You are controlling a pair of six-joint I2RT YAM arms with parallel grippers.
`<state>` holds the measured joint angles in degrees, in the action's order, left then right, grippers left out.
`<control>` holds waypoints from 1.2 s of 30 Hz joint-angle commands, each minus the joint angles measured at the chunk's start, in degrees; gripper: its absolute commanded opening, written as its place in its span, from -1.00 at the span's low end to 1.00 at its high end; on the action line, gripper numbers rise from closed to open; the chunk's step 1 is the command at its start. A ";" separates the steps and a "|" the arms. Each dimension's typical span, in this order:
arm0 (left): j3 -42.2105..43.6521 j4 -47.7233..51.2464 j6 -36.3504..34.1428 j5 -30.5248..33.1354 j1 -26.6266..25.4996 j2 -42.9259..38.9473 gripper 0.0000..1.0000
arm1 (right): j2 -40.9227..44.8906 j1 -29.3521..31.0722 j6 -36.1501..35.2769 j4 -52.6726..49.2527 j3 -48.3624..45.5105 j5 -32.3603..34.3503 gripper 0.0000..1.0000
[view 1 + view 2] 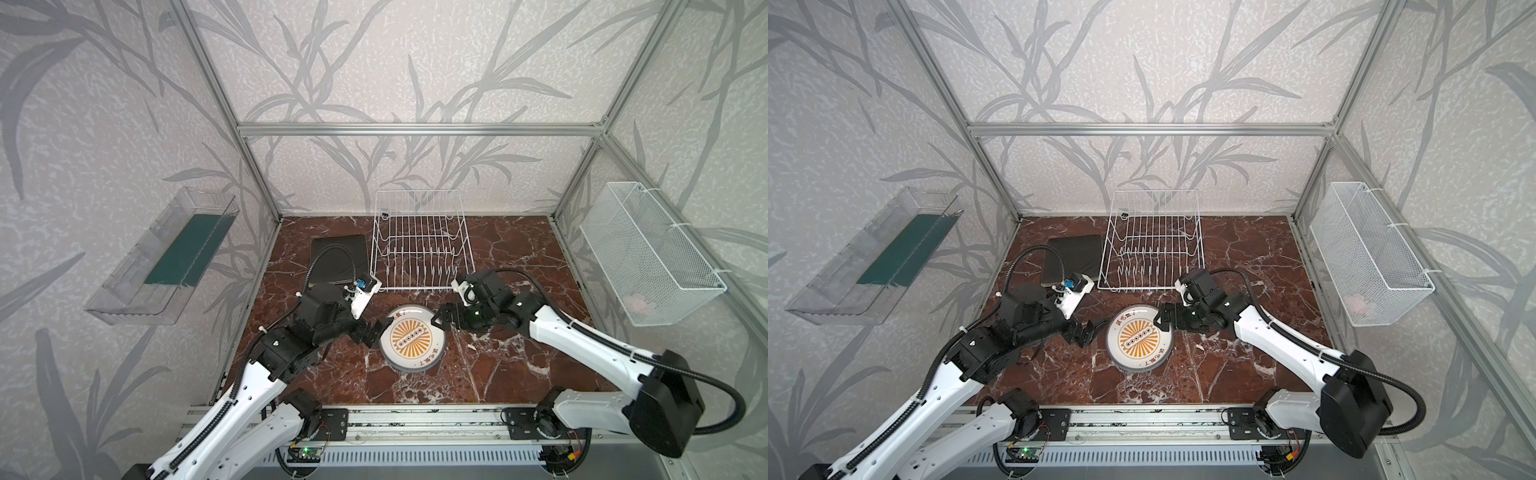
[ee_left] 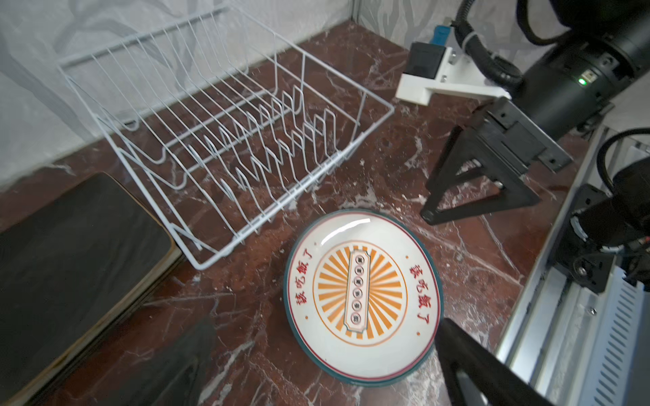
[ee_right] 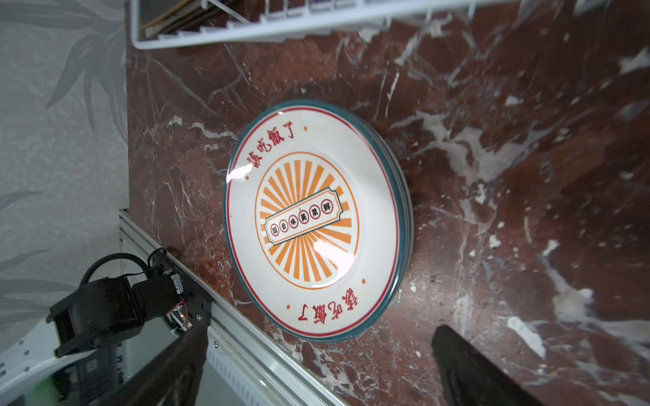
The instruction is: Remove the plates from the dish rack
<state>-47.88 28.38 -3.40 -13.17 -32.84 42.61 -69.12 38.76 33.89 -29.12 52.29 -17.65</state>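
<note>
The white wire dish rack (image 1: pixel 422 245) (image 1: pixel 1152 245) (image 2: pixel 225 123) stands at the back of the marble table with nothing in it. Left of it lies a stack of black square plates (image 1: pixel 338 253) (image 1: pixel 1075 257) (image 2: pixel 70 263), partly hidden by my left arm's cable. In front of the rack a stack of round white plates with an orange sunburst face (image 1: pixel 412 337) (image 1: pixel 1139 337) (image 2: pixel 362 291) (image 3: pixel 316 221) lies flat. My left gripper (image 1: pixel 376 332) (image 1: pixel 1094 332) (image 2: pixel 325 321) is open high above the stack's left edge. On the other side my right gripper (image 1: pixel 442 321) (image 1: pixel 1160 321) (image 3: pixel 316 334) is open, holding nothing.
A clear plastic tray (image 1: pixel 166 253) hangs on the left wall. A fine-mesh white basket (image 1: pixel 648 253) hangs on the right wall. An aluminium rail (image 1: pixel 415 424) runs along the table's front edge, and frame posts stand at the back corners.
</note>
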 commanded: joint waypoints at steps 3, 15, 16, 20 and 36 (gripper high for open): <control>-4.43 -11.00 -1.46 15.67 0.30 -1.87 0.98 | 12.25 0.01 -20.35 1.29 0.96 16.67 0.98; 15.09 -44.33 -17.41 50.81 2.41 -3.47 0.98 | 29.44 -15.45 -33.73 35.83 -21.40 37.82 0.98; 17.02 -46.10 -16.84 52.88 2.98 -2.78 0.99 | 29.50 -17.38 -32.70 37.62 -22.92 37.36 0.98; 23.28 -47.89 -11.24 55.71 6.07 -2.44 0.98 | 29.11 -21.06 -31.25 42.86 -28.91 41.57 0.98; 36.35 -55.41 6.65 57.74 18.86 5.72 0.98 | 8.61 -26.89 -33.61 69.96 -40.63 42.01 0.98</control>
<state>-12.43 -21.50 -1.74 43.46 -15.79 45.12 -57.28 13.10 0.69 32.45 12.08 25.12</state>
